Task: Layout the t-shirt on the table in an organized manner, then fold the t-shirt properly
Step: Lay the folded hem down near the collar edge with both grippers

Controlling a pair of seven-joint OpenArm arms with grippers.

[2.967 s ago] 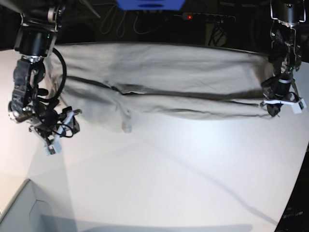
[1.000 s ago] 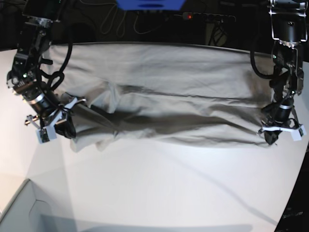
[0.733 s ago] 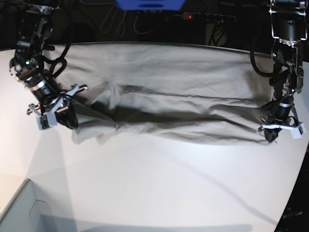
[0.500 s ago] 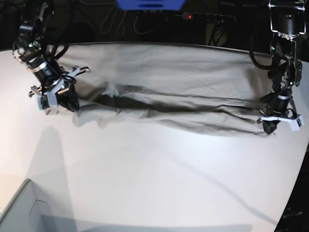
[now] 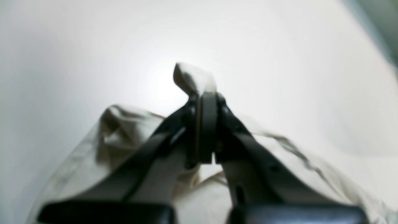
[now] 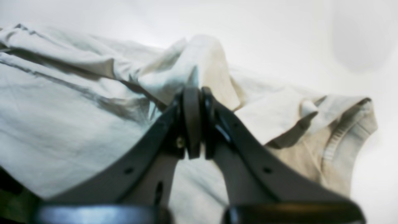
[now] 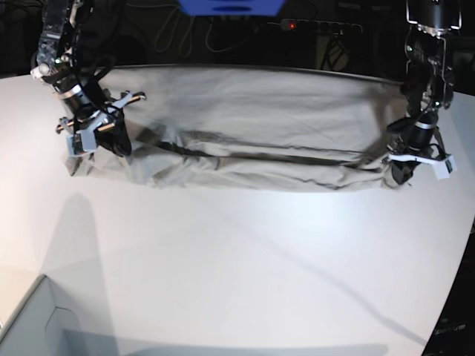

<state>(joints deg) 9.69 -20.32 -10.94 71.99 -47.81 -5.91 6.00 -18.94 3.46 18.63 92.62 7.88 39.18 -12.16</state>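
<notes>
T-shirt [image 7: 245,133] corners hidden inside hands.

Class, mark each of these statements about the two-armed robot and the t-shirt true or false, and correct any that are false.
1. Both grippers are shut on cloth. True: the left gripper and the right gripper each pinch the t-shirt.
2. The t-shirt hangs wholly in the air. False: most of it lies on the table.
3. The ribbed collar shows in the right wrist view. True.
4. The t-shirt is bright red. False: it is light grey-beige.
5. The grippers hold opposite ends of the t-shirt. True.
</notes>
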